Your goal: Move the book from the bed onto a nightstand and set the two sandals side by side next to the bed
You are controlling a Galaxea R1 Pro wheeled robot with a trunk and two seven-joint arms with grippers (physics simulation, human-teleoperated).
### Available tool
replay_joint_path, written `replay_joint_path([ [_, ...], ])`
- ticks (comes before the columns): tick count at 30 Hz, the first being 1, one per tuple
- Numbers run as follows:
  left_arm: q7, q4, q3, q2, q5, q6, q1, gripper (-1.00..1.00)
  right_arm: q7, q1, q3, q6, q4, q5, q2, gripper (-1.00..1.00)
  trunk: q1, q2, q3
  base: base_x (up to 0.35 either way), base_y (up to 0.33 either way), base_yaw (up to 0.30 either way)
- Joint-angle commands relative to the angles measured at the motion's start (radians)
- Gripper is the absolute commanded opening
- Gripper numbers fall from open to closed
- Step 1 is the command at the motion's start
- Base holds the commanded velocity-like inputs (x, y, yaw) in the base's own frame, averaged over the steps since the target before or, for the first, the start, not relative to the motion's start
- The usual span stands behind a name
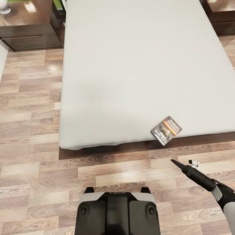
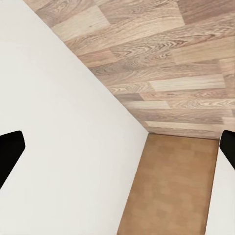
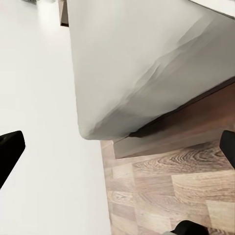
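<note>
The robot stands at the foot of the bed (image 1: 130,71), facing its long pale-grey mattress. The book (image 1: 166,130) lies flat on the mattress, right at the foot edge of the bed and near the middle of that edge, so it has not been moved yet. One nightstand (image 1: 27,24) stands beside the head of the bed on the left, with a pale round object (image 1: 4,8) on its glossy top; the corner of a second nightstand (image 1: 222,14) sits beside the head of the bed on the right. Either would do as the drop-off.

The right gripper (image 1: 184,162) hangs low over the wood floor (image 1: 32,130), just off the foot of the bed and a little short of the book. Its fingers look parted and it holds nothing. In the left wrist view the left gripper (image 2: 117,152) has its dark fingertips spread wide at both edges, empty, over floor and a white surface.

I'd judge the task barely begun: book to fetch, and both sandals to pair up beside the bed.

The cover reads "RICHARD BACHMAN" in white; the smaller lettering on the orange band is too blurred to read.
</note>
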Motion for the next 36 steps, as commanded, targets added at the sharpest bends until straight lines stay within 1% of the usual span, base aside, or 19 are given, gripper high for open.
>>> replay_joint_path([
  [1, 0.006, 0.001, 0.002, 0.000, -0.009, -0.002, 0.000, 1.00, 0.004, -0.001, -0.003, 0.012, 0.000, 0.001, 0.000, 1.00, 0.000, -0.001, 0.000, 0.000, 0.000, 0.000],
  [14, 0.022, 0.001, 0.003, 0.000, 0.022, -0.001, 0.000, 1.00, 0.004, -0.001, -0.008, 0.017, -0.001, 0.000, 0.001, 1.00, 0.000, -0.001, 0.000, 0.000, 0.000, 0.000],
  [16, 0.041, 0.001, 0.003, 0.000, 0.033, -0.001, 0.000, 1.00, 0.004, -0.001, -0.008, 0.017, 0.000, 0.000, 0.001, 1.00, 0.000, -0.001, 0.000, 0.000, 0.000, 0.000],
  [17, 0.041, 0.001, 0.003, 0.000, 0.033, -0.001, 0.000, 1.00, 0.004, -0.001, -0.008, 0.017, 0.000, 0.000, 0.001, 1.00, 0.000, -0.001, 0.000, 0.000, 0.000, 0.000],
  [19, 0.070, 0.001, 0.003, 0.001, 0.048, -0.002, 0.000, 1.00, 0.004, -0.001, -0.007, 0.018, 0.000, 0.000, 0.002, 1.00, 0.000, -0.001, 0.000, 0.000, 0.000, 0.000],
  [20, 0.070, 0.001, 0.003, 0.001, 0.048, -0.002, 0.000, 1.00, 0.004, -0.001, -0.007, 0.018, 0.000, 0.000, 0.002, 1.00, 0.000, -0.001, 0.000, 0.000, 0.000, 0.000],
  [22, 0.111, 0.001, 0.003, 0.001, 0.067, -0.003, 0.000, 1.00, 0.004, -0.001, -0.006, 0.018, 0.001, 0.000, 0.002, 1.00, 0.000, -0.001, 0.000, 0.000, 0.000, 0.000],
  [23, 0.111, 0.001, 0.003, 0.001, 0.067, -0.003, 0.000, 1.00, 0.004, -0.001, -0.006, 0.018, 0.001, 0.000, 0.002, 1.00, 0.000, -0.001, 0.000, 0.000, 0.000, 0.000],
  [26, 0.192, 0.000, 0.003, 0.001, 0.100, -0.006, 0.000, 1.00, 0.004, -0.001, -0.005, 0.019, 0.001, -0.001, 0.002, 1.00, 0.000, -0.001, 0.000, 0.000, 0.000, 0.000],
  [27, 0.192, 0.000, 0.003, 0.001, 0.100, -0.006, 0.000, 1.00, 0.004, -0.001, -0.005, 0.019, 0.001, -0.001, 0.002, 1.00, 0.000, -0.001, 0.000, 0.000, 0.000, 0.000],
  [29, 0.249, 0.000, 0.002, 0.001, 0.125, -0.008, 0.000, 1.00, 0.004, -0.001, -0.005, 0.019, 0.001, 0.000, 0.002, 1.00, 0.000, -0.001, 0.000, 0.000, 0.000, 0.000],
  [30, 0.249, 0.000, 0.002, 0.001, 0.125, -0.008, 0.000, 1.00, 0.004, -0.001, -0.005, 0.019, 0.001, 0.000, 0.002, 1.00, 0.000, -0.001, 0.000, 0.000, 0.000, 0.000],
  [34, 0.338, -0.001, 0.001, 0.002, 0.169, -0.011, 0.000, 1.00, 0.004, -0.001, -0.004, 0.018, 0.001, 0.000, 0.002, 1.00, 0.000, -0.001, 0.000, 0.000, 0.000, 0.000],
  [35, 0.338, -0.001, 0.001, 0.002, 0.169, -0.011, 0.000, 1.00, 0.004, -0.001, -0.004, 0.018, 0.001, 0.000, 0.002, 1.00, 0.000, -0.001, 0.000, 0.000, 0.000, 0.000],
  [36, 0.353, -0.001, 0.001, 0.002, 0.176, -0.011, 0.000, 1.00, 0.004, -0.001, -0.004, 0.018, 0.001, 0.000, 0.002, 1.00, 0.000, -0.001, 0.000, 0.000, 0.000, 0.000],
])
